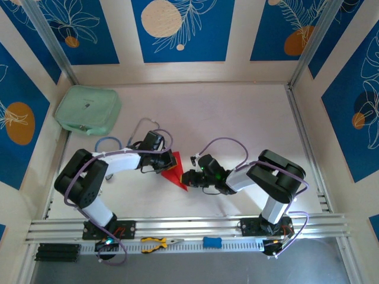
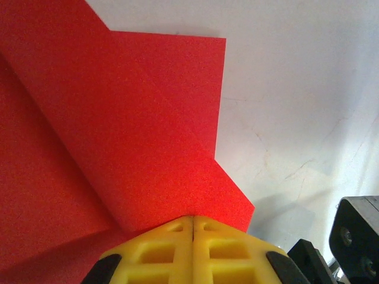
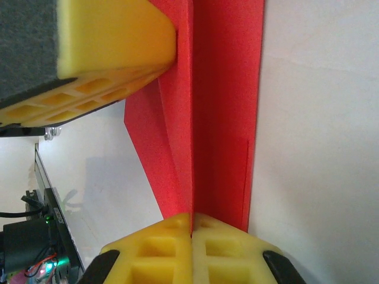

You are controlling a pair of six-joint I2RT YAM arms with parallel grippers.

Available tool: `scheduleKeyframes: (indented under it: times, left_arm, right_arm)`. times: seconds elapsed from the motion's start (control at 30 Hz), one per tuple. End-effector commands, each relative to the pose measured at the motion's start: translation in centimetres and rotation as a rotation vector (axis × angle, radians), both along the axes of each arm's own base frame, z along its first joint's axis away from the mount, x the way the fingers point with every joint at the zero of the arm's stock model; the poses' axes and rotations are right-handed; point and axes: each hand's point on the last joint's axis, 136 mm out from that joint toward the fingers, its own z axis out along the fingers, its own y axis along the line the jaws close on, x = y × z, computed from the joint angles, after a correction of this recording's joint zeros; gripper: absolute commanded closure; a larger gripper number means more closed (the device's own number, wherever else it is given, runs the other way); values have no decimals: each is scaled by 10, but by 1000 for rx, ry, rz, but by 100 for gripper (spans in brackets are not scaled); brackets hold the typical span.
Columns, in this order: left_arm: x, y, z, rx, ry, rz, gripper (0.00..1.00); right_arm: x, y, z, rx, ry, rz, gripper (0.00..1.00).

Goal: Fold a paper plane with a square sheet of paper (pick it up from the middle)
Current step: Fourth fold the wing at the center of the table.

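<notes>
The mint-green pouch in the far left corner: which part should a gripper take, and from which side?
Take the mint-green pouch by its right-hand edge, probably, coming from above on the open side of the table. It lies flat, and its left side sits close to the wall, leaving little room there.

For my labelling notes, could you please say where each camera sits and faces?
Top external: above, behind the bases, looking down at the table; both arms, left tool, right tool show.
Left wrist: on the left arm, facing along its shut yellow fingers onto the red paper.
Right wrist: on the right arm, facing along its shut fingers.
All three share the red paper.
</notes>
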Motion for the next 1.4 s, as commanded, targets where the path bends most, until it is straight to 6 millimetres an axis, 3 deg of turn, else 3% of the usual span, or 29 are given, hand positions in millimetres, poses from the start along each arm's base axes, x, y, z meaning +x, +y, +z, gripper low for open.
scheduleKeyframes:
  times: [0.0,1.03,1.37]
  left_arm:
    - [3,-6,0,-3,1,0,97]
    - [0,-1,-23,60,47,-16,97]
    - [-4,1,-32,76,67,-30,98]
  right_arm:
    - [-14,-14,-31,-92,117,-1,96]
    - [-16,-16,-33,-103,163,0,95]
    - [-18,-12,-20,-94,160,10,91]
